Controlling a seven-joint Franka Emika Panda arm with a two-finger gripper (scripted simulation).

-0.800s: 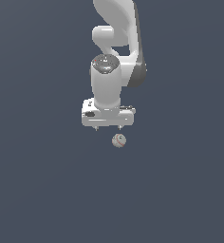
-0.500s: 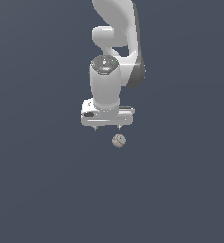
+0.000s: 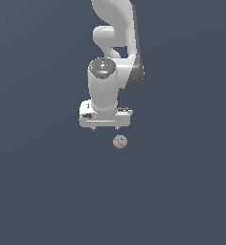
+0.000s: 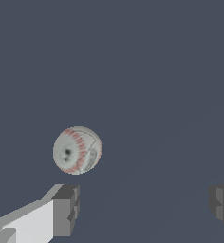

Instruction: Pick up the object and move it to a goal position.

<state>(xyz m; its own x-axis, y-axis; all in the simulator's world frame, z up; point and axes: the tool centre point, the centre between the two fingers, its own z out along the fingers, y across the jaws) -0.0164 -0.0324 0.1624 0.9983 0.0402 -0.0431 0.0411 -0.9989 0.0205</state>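
A small white ball with thin red seam lines lies on the dark grey floor, just below the arm's hand in the exterior view. It also shows in the wrist view, lying beyond the fingertips and not between them. My gripper hangs above the floor, a little to the exterior view's left of the ball. Its two fingers are spread wide apart and hold nothing. In the wrist view the gripper shows one grey fingertip near the ball and the other fingertip far off at the picture's edge.
The white arm rises behind the gripper toward the top of the exterior view. The dark grey floor spreads flat all around.
The hand has shifted slightly toward the exterior view's left and a little lower. The ball has not moved. The fingers stay open.
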